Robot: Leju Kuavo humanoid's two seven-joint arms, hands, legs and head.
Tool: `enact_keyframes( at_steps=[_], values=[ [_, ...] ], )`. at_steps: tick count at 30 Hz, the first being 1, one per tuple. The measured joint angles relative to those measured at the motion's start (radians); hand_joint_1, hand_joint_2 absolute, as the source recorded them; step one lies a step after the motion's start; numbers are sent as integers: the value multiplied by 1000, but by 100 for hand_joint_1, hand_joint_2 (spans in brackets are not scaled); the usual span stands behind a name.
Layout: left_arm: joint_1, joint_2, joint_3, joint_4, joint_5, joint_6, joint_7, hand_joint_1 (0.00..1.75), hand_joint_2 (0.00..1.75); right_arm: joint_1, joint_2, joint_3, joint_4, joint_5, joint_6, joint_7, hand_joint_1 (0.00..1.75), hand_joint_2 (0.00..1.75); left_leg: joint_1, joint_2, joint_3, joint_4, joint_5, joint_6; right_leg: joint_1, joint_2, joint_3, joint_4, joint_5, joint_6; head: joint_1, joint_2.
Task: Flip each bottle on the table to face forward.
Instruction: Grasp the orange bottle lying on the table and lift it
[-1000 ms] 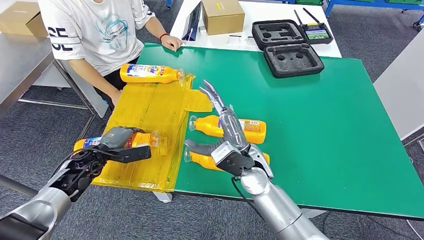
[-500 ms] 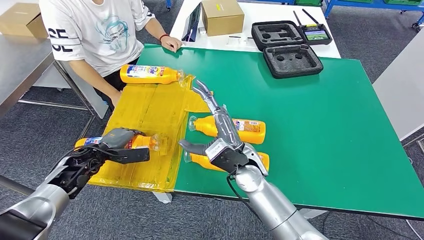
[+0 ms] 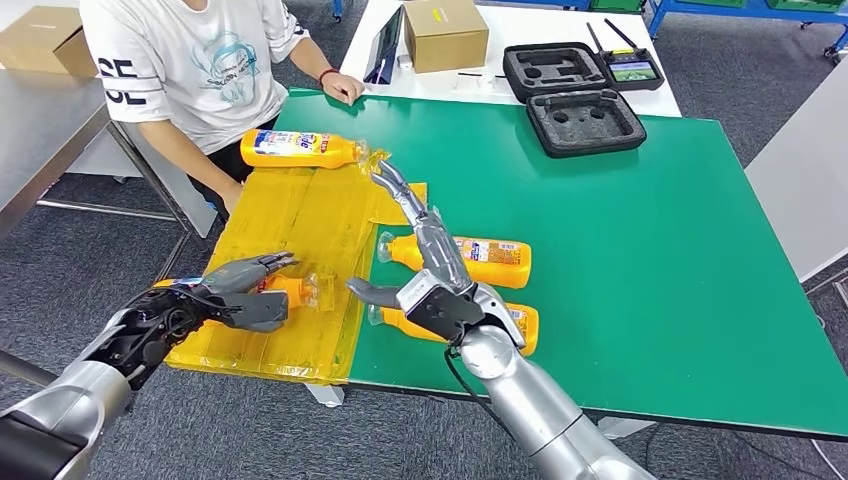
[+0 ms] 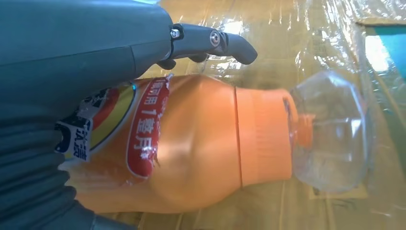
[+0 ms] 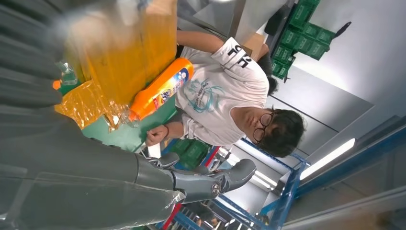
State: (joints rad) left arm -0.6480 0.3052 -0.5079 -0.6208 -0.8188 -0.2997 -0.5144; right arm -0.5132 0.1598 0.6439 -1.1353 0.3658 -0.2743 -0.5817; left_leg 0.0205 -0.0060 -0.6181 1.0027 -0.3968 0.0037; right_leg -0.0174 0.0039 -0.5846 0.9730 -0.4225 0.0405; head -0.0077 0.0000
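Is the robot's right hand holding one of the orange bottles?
No, the right hand hovers with its fingers spread and holds nothing, above the two orange bottles lying on the green table.

Red label band with white Chinese characters including "用" and "月" on the orange bottle (image 4: pixel 191 153) under the left hand (image 4: pixel 62 62), dark letters reading roughly "SE" on the sleeve of a person's white T-shirt (image 3: pixel 120 75), other bottle labels too small to read
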Motion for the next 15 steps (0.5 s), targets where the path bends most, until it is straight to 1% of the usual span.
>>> enact_keyframes(
  at_steps=[8, 11, 13, 15],
  values=[
    [8, 5, 16, 0, 87, -17, -40, 0, 0, 1, 1, -1, 19, 4, -3, 10, 0, 175, 0, 0, 1, 0, 0, 0, 0, 0, 0, 0, 0, 0, 0, 0],
    [15, 3, 32, -5, 141, -20, -74, 0, 0, 2, 1, -2, 25, 11, -5, 15, 0, 175, 0, 0, 1, 0, 0, 0, 0, 0, 0, 0, 0, 0, 0, 0],
    [32, -3, 55, -19, 185, 22, -112, 0, 0, 5, 0, -4, 26, 18, -5, 18, 0, 175, 0, 0, 1, 0, 0, 0, 0, 0, 0, 0, 0, 0, 0, 0],
    [56, -15, 79, -37, 212, 104, -139, 0, 0, 10, 0, -6, 26, 24, -3, 19, 0, 175, 0, -1, 0, 0, 0, 0, 0, -1, -1, 0, 0, 0, 0, 0]
  ],
)
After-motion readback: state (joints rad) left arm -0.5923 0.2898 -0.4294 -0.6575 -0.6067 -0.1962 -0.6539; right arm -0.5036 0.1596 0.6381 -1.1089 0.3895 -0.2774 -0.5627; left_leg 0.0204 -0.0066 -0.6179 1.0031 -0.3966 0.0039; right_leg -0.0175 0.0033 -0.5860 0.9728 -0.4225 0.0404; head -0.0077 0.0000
